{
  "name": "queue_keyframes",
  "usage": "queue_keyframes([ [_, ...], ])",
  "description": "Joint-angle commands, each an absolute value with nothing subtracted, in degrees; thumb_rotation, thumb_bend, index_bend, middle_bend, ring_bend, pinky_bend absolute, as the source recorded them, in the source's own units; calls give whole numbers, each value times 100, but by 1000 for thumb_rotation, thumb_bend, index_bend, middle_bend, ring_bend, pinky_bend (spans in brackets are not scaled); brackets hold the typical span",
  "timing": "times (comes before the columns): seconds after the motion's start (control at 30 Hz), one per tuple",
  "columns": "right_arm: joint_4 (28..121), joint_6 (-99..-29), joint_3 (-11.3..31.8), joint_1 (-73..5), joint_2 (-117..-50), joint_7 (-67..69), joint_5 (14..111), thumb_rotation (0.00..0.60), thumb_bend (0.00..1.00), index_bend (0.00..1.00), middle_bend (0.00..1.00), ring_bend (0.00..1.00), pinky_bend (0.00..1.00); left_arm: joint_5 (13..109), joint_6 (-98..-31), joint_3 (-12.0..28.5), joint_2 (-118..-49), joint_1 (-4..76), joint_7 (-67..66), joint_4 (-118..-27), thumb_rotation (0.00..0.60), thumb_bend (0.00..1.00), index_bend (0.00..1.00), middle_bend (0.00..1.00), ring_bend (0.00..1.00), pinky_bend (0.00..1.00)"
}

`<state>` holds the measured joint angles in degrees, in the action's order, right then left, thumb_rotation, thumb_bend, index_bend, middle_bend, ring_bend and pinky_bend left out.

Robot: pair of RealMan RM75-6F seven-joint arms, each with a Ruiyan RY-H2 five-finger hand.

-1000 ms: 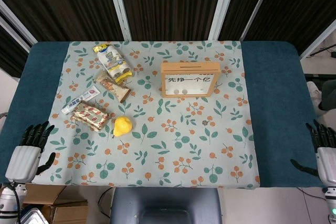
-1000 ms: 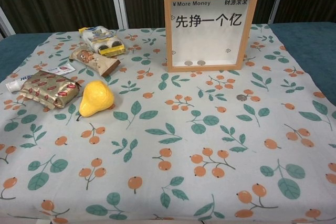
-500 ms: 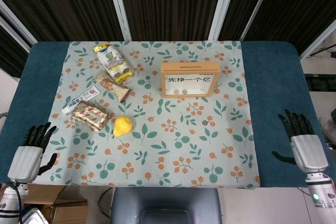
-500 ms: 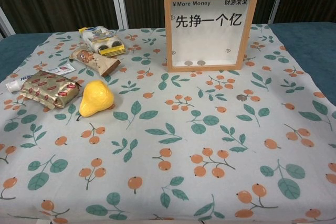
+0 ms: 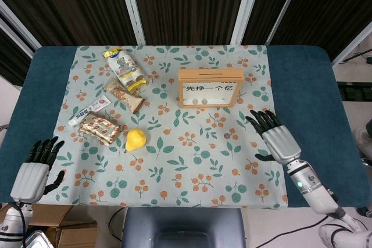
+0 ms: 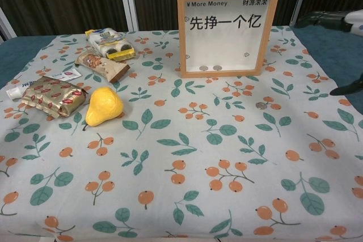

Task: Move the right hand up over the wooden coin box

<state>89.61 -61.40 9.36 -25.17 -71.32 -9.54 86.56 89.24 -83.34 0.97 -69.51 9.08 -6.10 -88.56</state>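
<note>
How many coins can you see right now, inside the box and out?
3. Two coins lie side by side at the bottom of the wooden coin box, behind its window. One loose coin lies on the cloth, front-right of the box. Others may be hidden.

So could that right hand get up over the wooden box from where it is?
Probably yes. The right hand is open and holds nothing, hovering near and to the right of the wooden box. Only flat cloth and a small coin lie between them, so nothing stands in its way.
</note>
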Motion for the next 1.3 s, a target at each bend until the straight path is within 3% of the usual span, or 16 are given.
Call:
queue_keyframes([
  [0.03, 8760, -5949, 1032, -2735, -7408, -1245, 8487, 600, 188, 20, 0, 0, 0, 8918, -8329, 97, -6954, 907, -605, -8847, 600, 394, 0, 0, 0, 0],
  [0.17, 8129, -5626, 1122, -3120, -8086, -1812, 8171, 600, 363, 40, 0, 0, 0, 8887, -8318, 89, -6973, 892, -522, -8752, 600, 394, 0, 0, 0, 0],
  [0.4, 7488, -5516, 1001, -3293, -8661, -2024, 7928, 600, 462, 60, 0, 0, 0, 8870, -8305, 74, -7000, 878, -439, -8649, 600, 394, 0, 0, 0, 0],
  [0.87, 6540, -5687, 743, -3323, -9312, -1368, 8014, 600, 468, 389, 0, 0, 0, 8845, -8251, 77, -7051, 896, -339, -8492, 600, 394, 0, 0, 0, 0],
  [1.3, 5967, -5685, 721, -3408, -9721, -977, 7976, 600, 468, 462, 0, 0, 0, 8797, -8176, 78, -7058, 919, -329, -8453, 600, 393, 0, 0, 0, 0],
])
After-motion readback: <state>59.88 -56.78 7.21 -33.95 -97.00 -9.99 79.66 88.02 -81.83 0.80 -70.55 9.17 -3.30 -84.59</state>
